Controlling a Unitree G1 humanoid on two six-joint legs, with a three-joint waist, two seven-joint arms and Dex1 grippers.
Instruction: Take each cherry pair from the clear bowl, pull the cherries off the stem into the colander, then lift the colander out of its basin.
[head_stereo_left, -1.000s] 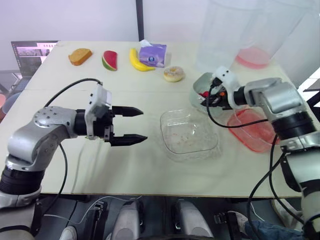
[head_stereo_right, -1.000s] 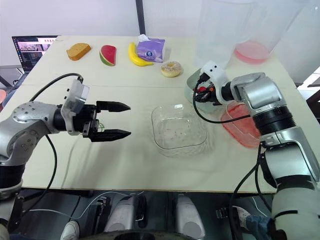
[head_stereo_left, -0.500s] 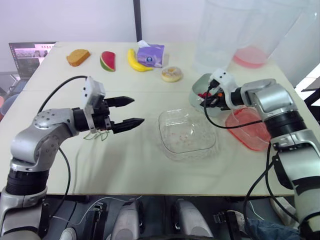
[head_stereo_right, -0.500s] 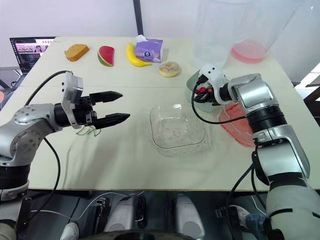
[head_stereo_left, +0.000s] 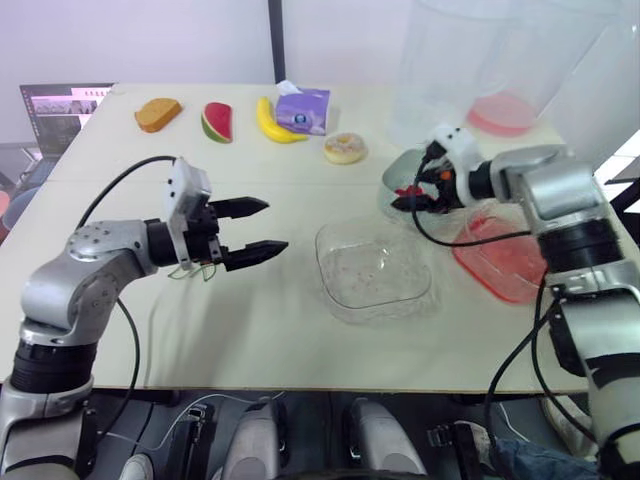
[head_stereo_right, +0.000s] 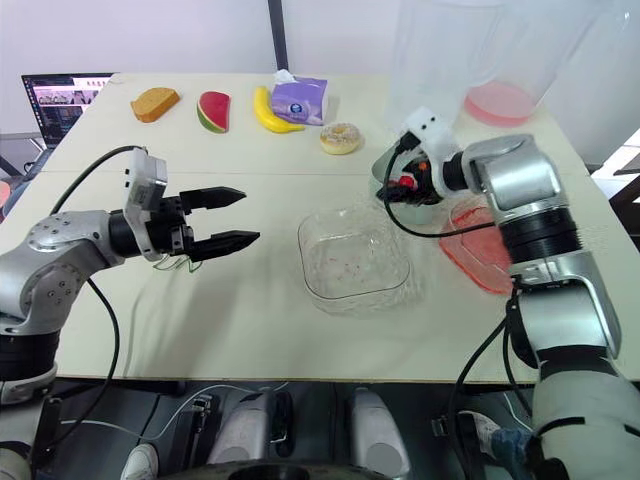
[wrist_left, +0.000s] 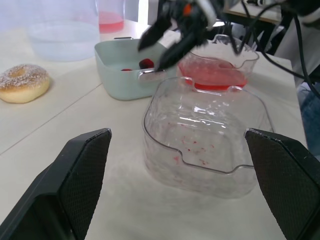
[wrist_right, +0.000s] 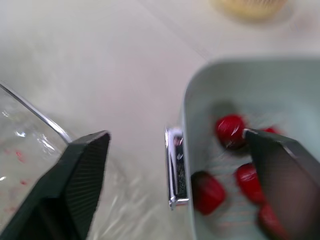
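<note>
The clear bowl (head_stereo_left: 373, 272) stands empty at the table's middle, with red specks on its bottom. Beyond it to the right is the pale green colander (head_stereo_left: 400, 172) with several red cherries (wrist_right: 230, 131) inside. My right gripper (head_stereo_left: 403, 198) hovers open over the colander's near corner, by its metal handle (wrist_right: 175, 167), with nothing between its fingers. My left gripper (head_stereo_left: 278, 225) is open and empty, a little above the table to the left of the clear bowl. A thin green stem (head_stereo_left: 196, 270) lies on the table under the left wrist.
A pink tray (head_stereo_left: 500, 262) sits right of the clear bowl, under my right forearm. Bread (head_stereo_left: 159, 113), a watermelon slice (head_stereo_left: 218, 121), a banana (head_stereo_left: 274, 122), a purple packet (head_stereo_left: 304, 109) and a doughnut (head_stereo_left: 346, 148) line the far side. Tall clear tubs (head_stereo_left: 440, 70) stand at the back right.
My right gripper has opened over the colander and risen slightly. The left gripper moved back and to the left a second ago and has held still since.
</note>
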